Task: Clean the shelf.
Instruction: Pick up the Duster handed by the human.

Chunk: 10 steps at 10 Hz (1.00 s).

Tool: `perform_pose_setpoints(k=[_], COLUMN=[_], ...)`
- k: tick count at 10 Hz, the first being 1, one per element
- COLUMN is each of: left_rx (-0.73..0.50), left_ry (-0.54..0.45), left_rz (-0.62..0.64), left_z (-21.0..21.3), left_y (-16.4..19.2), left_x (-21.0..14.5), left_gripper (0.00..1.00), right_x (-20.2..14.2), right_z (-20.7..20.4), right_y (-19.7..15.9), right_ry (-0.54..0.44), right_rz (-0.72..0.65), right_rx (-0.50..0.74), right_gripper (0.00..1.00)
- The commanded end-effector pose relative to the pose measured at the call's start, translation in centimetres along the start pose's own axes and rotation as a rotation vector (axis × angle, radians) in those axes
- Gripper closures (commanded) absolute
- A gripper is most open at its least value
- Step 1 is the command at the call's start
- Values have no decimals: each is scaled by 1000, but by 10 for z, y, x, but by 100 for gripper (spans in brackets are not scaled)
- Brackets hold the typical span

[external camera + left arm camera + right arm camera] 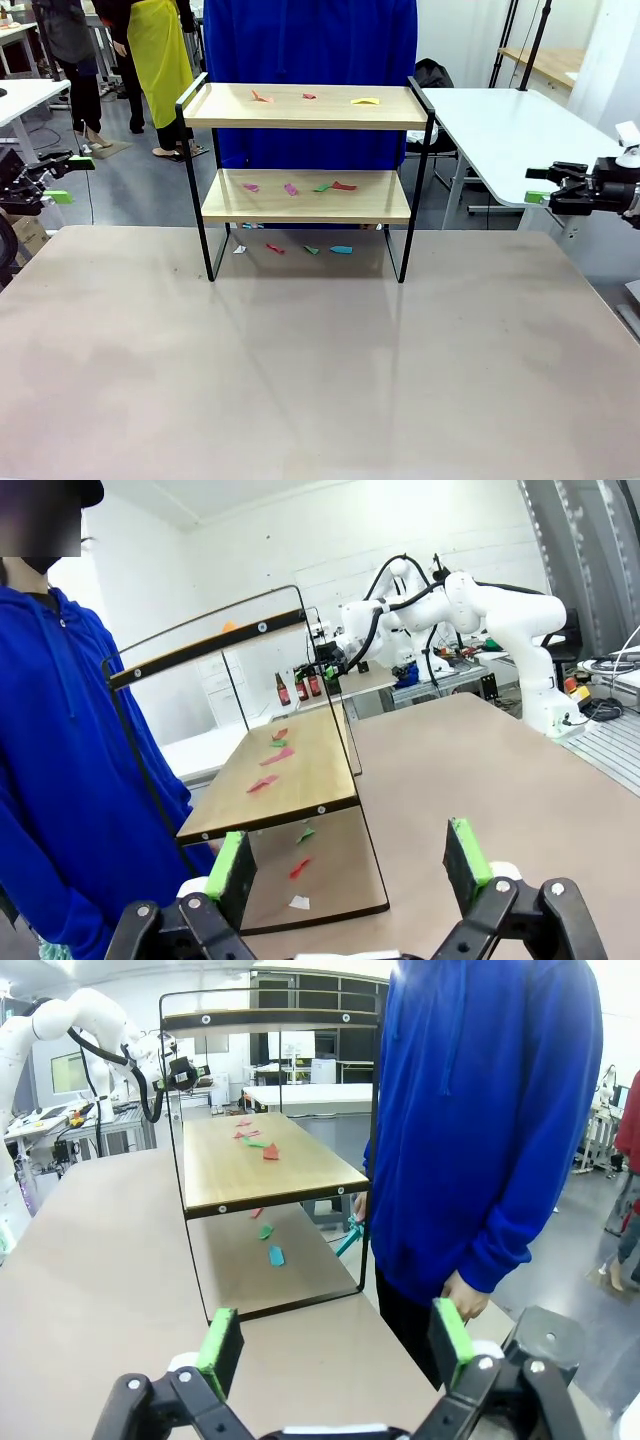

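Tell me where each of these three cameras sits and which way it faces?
Front view: fixed between the arms, facing across the table at the shelf and the person in blue; left gripper and right gripper at the edges.
Left wrist view: on the left wrist, facing one shelf end past the open left gripper.
Right wrist view: on the right wrist, facing the other end past the open right gripper.
Shared: all show the shelf and that person.
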<state>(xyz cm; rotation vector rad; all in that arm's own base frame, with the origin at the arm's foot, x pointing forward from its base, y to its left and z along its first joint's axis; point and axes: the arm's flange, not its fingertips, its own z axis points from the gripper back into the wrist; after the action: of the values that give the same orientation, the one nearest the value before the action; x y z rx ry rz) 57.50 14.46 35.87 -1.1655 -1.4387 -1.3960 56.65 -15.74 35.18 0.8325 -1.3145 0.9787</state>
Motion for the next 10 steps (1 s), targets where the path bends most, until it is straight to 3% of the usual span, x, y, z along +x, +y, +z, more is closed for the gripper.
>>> perform_pose_setpoints(k=[1,10], left_rx=[14,8], left_ry=[-35,-11], left_rz=[-17,-6], left_z=[2,3], left_y=[2,-1], left_x=[8,2], left_gripper=[0,0], right_x=[9,3], right_z=[-1,1], right_y=[4,0], right_ry=[28,16], right_rz=[-13,6], right_rx=[-19,-4], right_gripper=[0,0])
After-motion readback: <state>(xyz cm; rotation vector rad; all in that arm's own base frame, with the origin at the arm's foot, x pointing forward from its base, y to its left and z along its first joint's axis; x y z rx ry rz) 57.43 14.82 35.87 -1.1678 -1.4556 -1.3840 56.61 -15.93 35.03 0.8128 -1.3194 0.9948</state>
